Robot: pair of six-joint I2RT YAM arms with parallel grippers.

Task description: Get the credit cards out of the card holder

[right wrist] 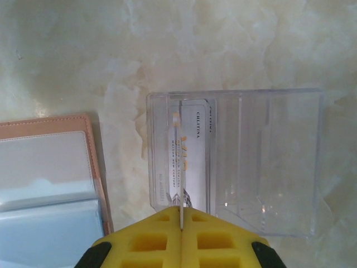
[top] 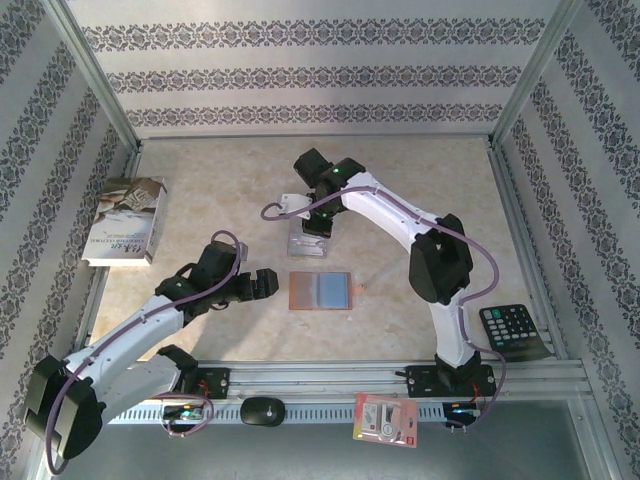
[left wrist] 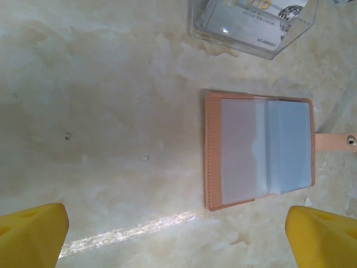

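Credit card (right wrist: 181,167) looks thin, stiff and slippery; right jaws pinch its edge, left jaws stand open.

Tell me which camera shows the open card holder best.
The left wrist view: the card holder lies whole and open there, its grey-blue pockets and snap strap plain. The top external view shows it whole but small; in the right wrist view the frame's left edge cuts it off, leaving only part of it.
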